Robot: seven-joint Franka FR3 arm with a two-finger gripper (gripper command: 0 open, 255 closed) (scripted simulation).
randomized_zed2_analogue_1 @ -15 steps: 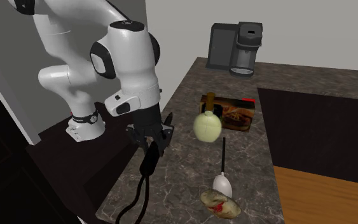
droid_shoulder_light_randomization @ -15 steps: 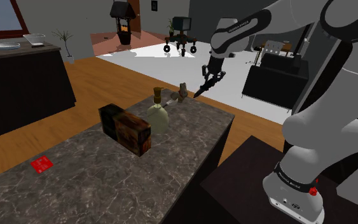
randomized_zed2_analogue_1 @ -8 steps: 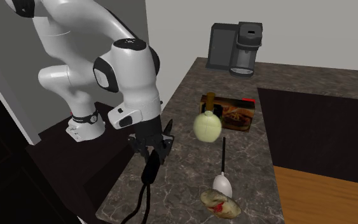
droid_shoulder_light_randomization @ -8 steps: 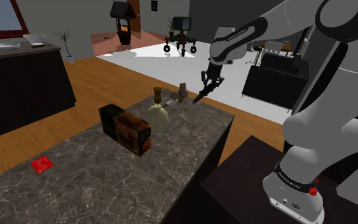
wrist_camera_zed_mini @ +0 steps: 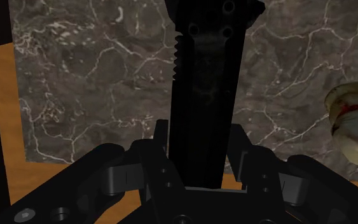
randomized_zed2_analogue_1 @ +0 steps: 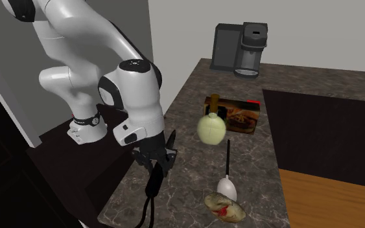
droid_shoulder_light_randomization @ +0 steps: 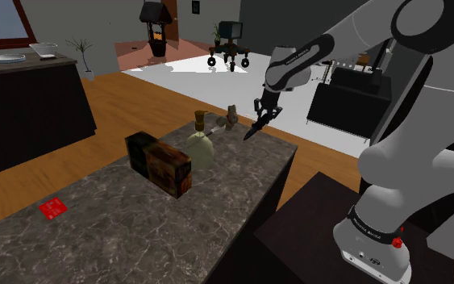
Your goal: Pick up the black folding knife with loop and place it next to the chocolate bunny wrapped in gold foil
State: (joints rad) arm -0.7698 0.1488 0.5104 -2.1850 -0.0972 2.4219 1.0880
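My gripper point(droid_shoulder_light_randomization: 259, 112) is shut on the black folding knife point(droid_shoulder_light_randomization: 251, 131) and holds it in the air, pointing down over the dark marble counter point(droid_shoulder_light_randomization: 136, 234) near its far end. In the second exterior view the gripper point(randomized_zed2_analogue_1: 153, 157) clasps the knife point(randomized_zed2_analogue_1: 152, 184), whose thin loop hangs below it by the counter's left edge. The wrist view has the knife handle point(wrist_camera_zed_mini: 206, 95) clamped between the fingers point(wrist_camera_zed_mini: 161, 137). The bunny point(randomized_zed2_analogue_1: 224, 206), pale gold with a red mark, lies on the counter to the knife's right; it is also visible as the bunny point(droid_shoulder_light_randomization: 231, 117) and the bunny point(wrist_camera_zed_mini: 355, 124).
A round yellowish bottle point(randomized_zed2_analogue_1: 212, 128) and a brown box point(randomized_zed2_analogue_1: 239, 116) stand mid-counter. A white-headed spoon point(randomized_zed2_analogue_1: 228, 175) lies just beside the bunny. A coffee machine point(randomized_zed2_analogue_1: 242, 48) sits at the far end. A red card point(droid_shoulder_light_randomization: 53, 208) lies near the shoulder view's left.
The gripper has carried the knife downward and a little toward the bunny, closer to the counter. Nothing on the counter has moved.
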